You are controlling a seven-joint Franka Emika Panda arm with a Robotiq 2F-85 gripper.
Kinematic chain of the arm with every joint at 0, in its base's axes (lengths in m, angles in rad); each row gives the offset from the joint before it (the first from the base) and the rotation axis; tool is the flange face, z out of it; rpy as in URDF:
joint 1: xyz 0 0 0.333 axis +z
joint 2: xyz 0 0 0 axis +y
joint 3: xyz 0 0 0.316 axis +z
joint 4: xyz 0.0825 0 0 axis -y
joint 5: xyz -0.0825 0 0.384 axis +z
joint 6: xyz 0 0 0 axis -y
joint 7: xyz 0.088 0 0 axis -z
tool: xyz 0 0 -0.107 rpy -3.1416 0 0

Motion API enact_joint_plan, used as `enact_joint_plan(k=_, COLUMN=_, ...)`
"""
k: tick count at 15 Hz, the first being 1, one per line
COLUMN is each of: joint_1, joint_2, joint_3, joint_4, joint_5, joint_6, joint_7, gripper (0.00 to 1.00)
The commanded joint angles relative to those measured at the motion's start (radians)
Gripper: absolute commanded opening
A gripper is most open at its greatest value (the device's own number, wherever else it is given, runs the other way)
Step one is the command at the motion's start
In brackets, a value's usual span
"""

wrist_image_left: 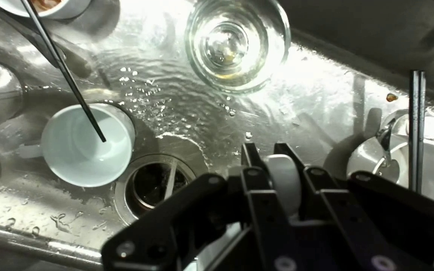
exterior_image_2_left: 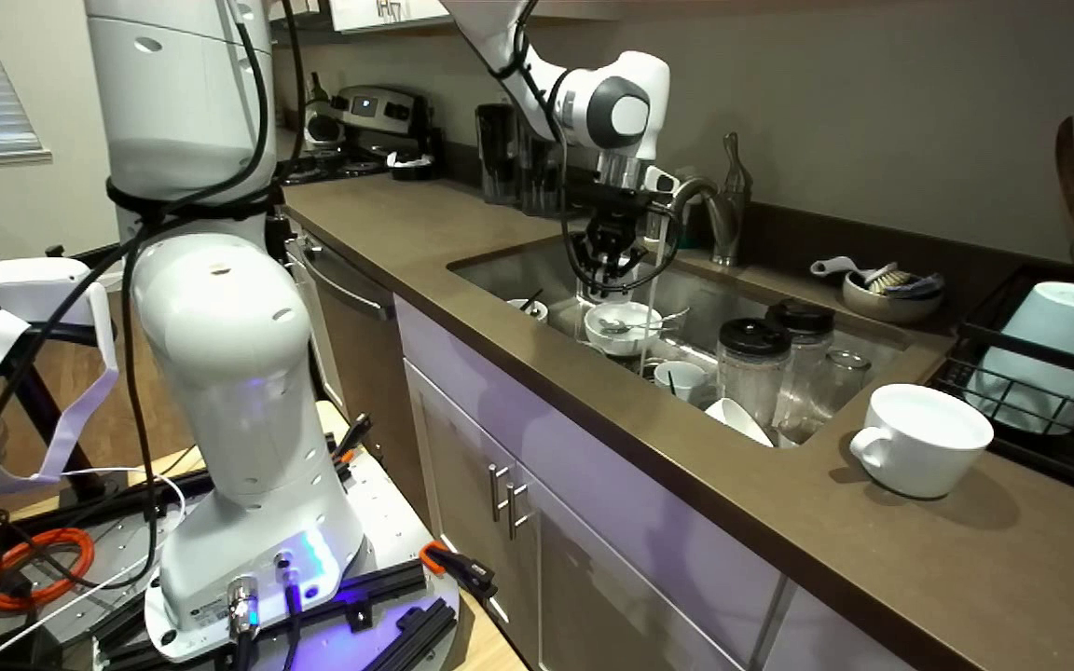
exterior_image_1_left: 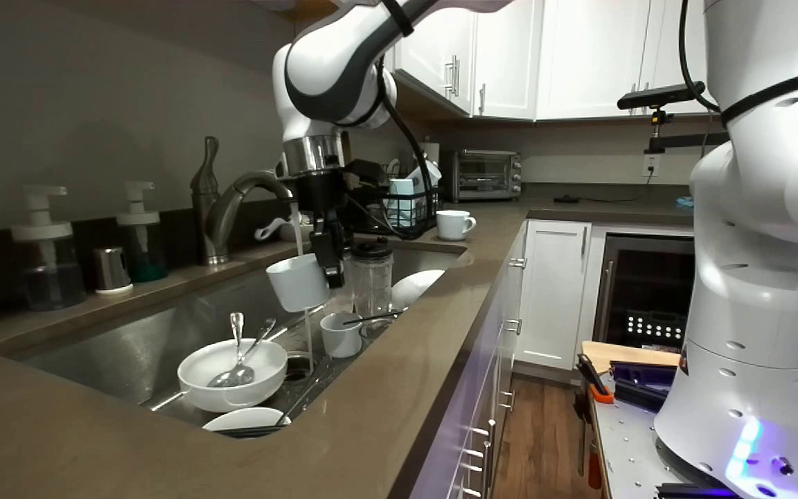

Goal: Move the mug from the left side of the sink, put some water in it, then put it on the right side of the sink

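Currently the white mug [exterior_image_1_left: 298, 284] hangs over the stainless-steel sink [exterior_image_1_left: 122, 360], tilted and clear of the dishes beneath. The pincer [wrist_image_left: 266, 149] has it by the handle [wrist_image_left: 286, 184], its two black fingers clamped on either side. Water runs from the arched faucet [exterior_image_1_left: 213, 232] in a thin stream [exterior_image_1_left: 297, 230]; in an exterior view this meets the mug's outline at the rim and shows again under the base, above the drain [wrist_image_left: 151, 186]. Whether any lands inside cannot be told.

Down in the basin, a white cup [wrist_image_left: 89, 150] stands upright beside the drain, with the end of a dark chopstick [wrist_image_left: 65, 71] over its mouth. Near it is a clear drinking glass [wrist_image_left: 236, 45]. A white bowl [exterior_image_1_left: 226, 396] holds a metal spoon [exterior_image_1_left: 236, 375], and two clear jars [exterior_image_2_left: 751, 380] with black lids stand side by side.

On the bench [exterior_image_1_left: 129, 443], close to the sink's edge, a wide-mouthed mug [exterior_image_2_left: 924, 443] stands upright, just beside a black dish rack [exterior_image_2_left: 1073, 473] holding a pale blue tumbler [exterior_image_2_left: 1064, 321]. By the wall, a small beige bowl [exterior_image_2_left: 882, 304] holds a scrub brush [exterior_image_2_left: 891, 280]. Two soap dispensers [exterior_image_1_left: 46, 260] stand near the faucet, and farther along the bench sits a toaster oven [exterior_image_1_left: 488, 177].
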Motion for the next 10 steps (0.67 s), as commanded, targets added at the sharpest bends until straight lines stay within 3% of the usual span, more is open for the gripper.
enact_joint_plan(k=1, joint_1=-0.012, joint_2=-0.008, joint_3=0.006, joint_4=-0.009, joint_5=-0.002, joint_6=0.005, joint_7=0.002, gripper=0.16)
enact_joint_plan(k=4, joint_1=-0.014, joint_2=-0.017, joint_3=0.002, joint_4=-0.023, joint_5=-0.002, joint_6=0.008, joint_7=0.002, gripper=0.16)
enact_joint_plan(k=5, joint_1=-0.014, joint_2=-0.017, joint_3=0.002, joint_4=-0.023, joint_5=-0.002, joint_6=0.008, joint_7=0.002, gripper=0.05)
enact_joint_plan(k=6, joint_1=-0.014, joint_2=-0.016, joint_3=0.002, joint_4=-0.023, joint_5=-0.002, joint_6=0.008, joint_7=0.002, gripper=0.05)
enact_joint_plan(k=7, joint_1=-0.014, joint_2=-0.013, joint_3=0.002, joint_4=-0.023, joint_5=-0.002, joint_6=0.008, joint_7=0.002, gripper=0.16)
enact_joint_plan(k=8, joint_1=-0.014, joint_2=-0.018, joint_3=0.001, joint_4=-0.024, joint_5=-0.007, joint_6=0.004, joint_7=0.005, gripper=0.05)
enact_joint_plan(k=10, joint_1=-0.018, joint_2=-0.028, joint_3=0.000, joint_4=-0.032, joint_5=0.000, joint_6=0.008, joint_7=-0.005, gripper=0.05)
